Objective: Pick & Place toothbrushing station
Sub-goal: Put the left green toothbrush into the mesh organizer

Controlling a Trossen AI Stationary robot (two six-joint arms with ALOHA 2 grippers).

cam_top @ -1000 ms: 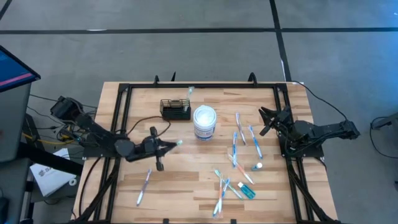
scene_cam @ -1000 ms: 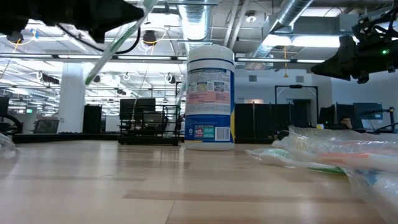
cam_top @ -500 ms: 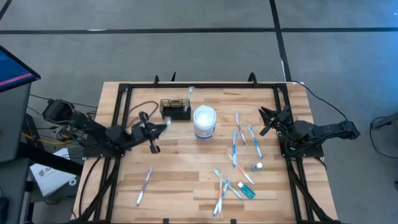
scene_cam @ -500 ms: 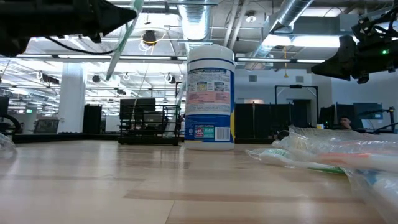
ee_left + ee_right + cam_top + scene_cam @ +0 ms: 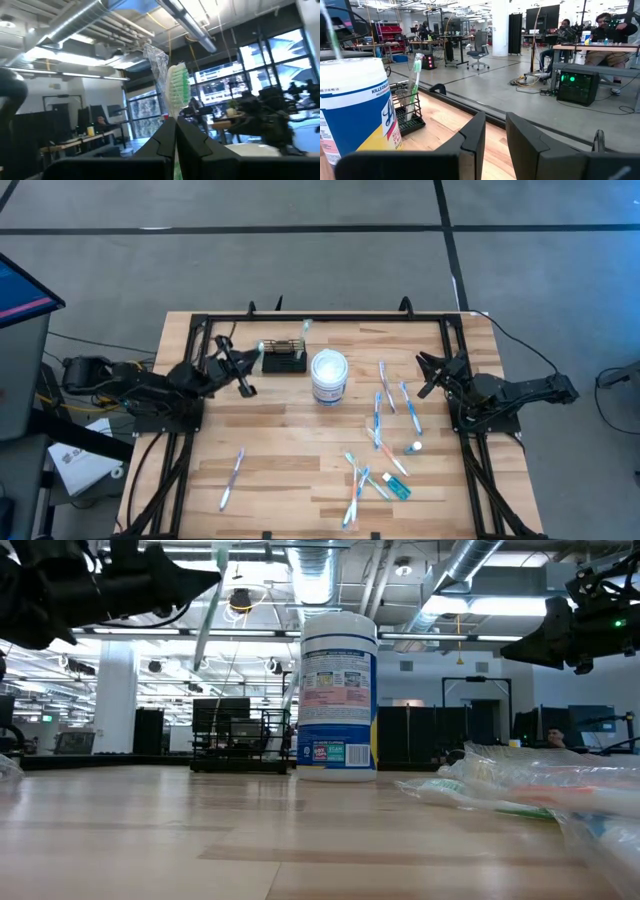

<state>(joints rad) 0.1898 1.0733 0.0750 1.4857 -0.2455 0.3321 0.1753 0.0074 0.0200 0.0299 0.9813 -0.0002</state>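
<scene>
The toothbrushing station (image 5: 283,358) is a low black wire rack at the table's far side, left of the white tub (image 5: 329,376). One toothbrush (image 5: 414,82) stands in it. My left gripper (image 5: 248,356) hovers just left of the rack, shut on a green-and-white toothbrush (image 5: 177,87) in a clear wrapper. The low view shows this brush (image 5: 206,610) high above the table. My right gripper (image 5: 430,375) waits at the table's right side, and its fingers (image 5: 472,136) stand apart with nothing between them. My left gripper pinches the wrapped toothbrush between its two fingers, on the handle just under the head (image 5: 176,116). The fingers come from the table's left, slanting a little upward. The brush is lifted clear and stands near upright, head up (image 5: 220,550), with the handle (image 5: 198,650) hanging below the fingers.
Several loose toothbrushes lie right of the tub (image 5: 385,395) and near the front middle (image 5: 362,480). One more (image 5: 232,478) lies at the front left. A black frame rail (image 5: 320,319) runs along the table's far edge.
My left gripper has swung from the table's left middle toward the far edge, up to the rack, keeping hold of the toothbrush. The brush has gone from a clear slant to near upright, still lifted clear.
</scene>
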